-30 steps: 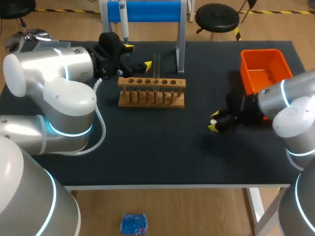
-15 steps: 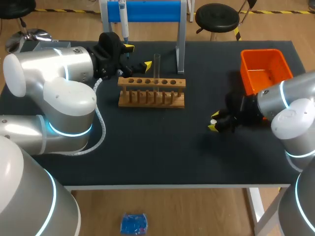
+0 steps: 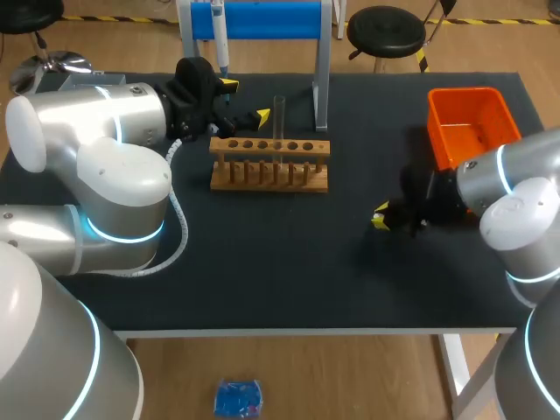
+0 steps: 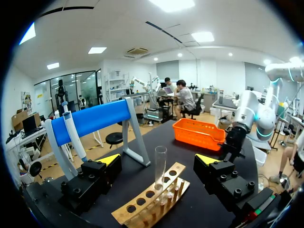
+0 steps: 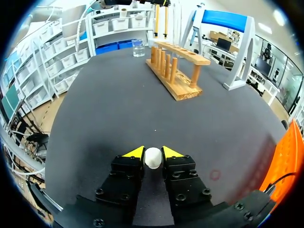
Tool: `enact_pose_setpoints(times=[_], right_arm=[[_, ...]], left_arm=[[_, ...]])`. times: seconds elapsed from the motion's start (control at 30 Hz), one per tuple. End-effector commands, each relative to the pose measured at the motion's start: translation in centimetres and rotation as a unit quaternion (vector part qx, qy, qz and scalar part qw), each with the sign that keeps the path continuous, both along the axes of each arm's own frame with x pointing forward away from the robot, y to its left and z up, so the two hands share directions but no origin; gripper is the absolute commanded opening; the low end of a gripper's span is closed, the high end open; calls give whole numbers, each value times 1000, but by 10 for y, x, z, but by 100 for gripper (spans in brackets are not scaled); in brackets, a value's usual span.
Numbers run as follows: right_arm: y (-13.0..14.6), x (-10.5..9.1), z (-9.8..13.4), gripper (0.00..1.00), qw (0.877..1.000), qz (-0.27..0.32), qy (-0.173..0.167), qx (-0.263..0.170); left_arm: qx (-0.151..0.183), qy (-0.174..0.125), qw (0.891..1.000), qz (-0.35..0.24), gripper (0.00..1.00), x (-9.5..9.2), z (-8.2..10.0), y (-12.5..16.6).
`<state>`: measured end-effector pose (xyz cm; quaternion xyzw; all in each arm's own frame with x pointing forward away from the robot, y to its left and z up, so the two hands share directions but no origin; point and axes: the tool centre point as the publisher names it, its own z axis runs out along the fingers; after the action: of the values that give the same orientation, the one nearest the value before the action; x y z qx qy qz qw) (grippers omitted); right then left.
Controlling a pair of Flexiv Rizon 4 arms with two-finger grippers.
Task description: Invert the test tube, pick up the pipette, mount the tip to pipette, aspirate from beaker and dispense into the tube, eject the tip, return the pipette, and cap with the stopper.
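The stopper [image 5: 153, 157], a small white plug, is clamped between the two yellow tips of the right gripper [image 3: 381, 217], with one finger touching it from each side. This gripper is held low over the table [image 3: 280, 262], well apart from the wooden rack [image 3: 269, 164], off the rack's right end and on the side nearer the robot.

The test tube [image 3: 279, 116] stands upright in one of the middle holes of the rack, mouth upward. Its long axis is vertical. From the right gripper, the tube lies ahead and across a bare stretch of table, with the rack seen at a slant in the right wrist view.

The left gripper [image 3: 246, 99] is held just beside the rack's left rear corner with its fingers spread and nothing held. In the left wrist view the tube is seen ahead, in line with the gap between the fingers but not touched by them. The left gripper is thus the nearer one to the tube, while the stopper is carried by the farther arm.

The pipette [image 3: 220, 39] hangs on the blue stand [image 3: 262, 17] behind the rack, so capping is judged to be the step in hand.

For seating, the stopper is judged to need placing above the tube's mouth and lowering along the vertical axis. A sideways approach could push the tube against its hole in the rack.
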<state>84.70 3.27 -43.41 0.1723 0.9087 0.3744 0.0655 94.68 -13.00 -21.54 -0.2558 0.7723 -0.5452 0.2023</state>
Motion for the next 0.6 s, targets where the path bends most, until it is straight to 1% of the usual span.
enact_pose_setpoints(times=[0.03, 0.4, 0.5, 0.6], right_arm=[[0, -1, 0, 0, 1000, -1, -2, 1], [-2, 1, 4, 0, 1000, -7, -5, 1], [-2, 2, 19, 0, 1000, -9, -6, 5], [-1, 6, 47, 0, 1000, -12, -5, 9]], left_arm=[[1, 1, 1000, 0, 100, 0, 0, 0], [1, 1, 1000, 0, 100, 0, 0, 0], [1, 1, 1000, 0, 100, 0, 0, 0], [1, 1, 1000, 0, 100, 0, 0, 0]])
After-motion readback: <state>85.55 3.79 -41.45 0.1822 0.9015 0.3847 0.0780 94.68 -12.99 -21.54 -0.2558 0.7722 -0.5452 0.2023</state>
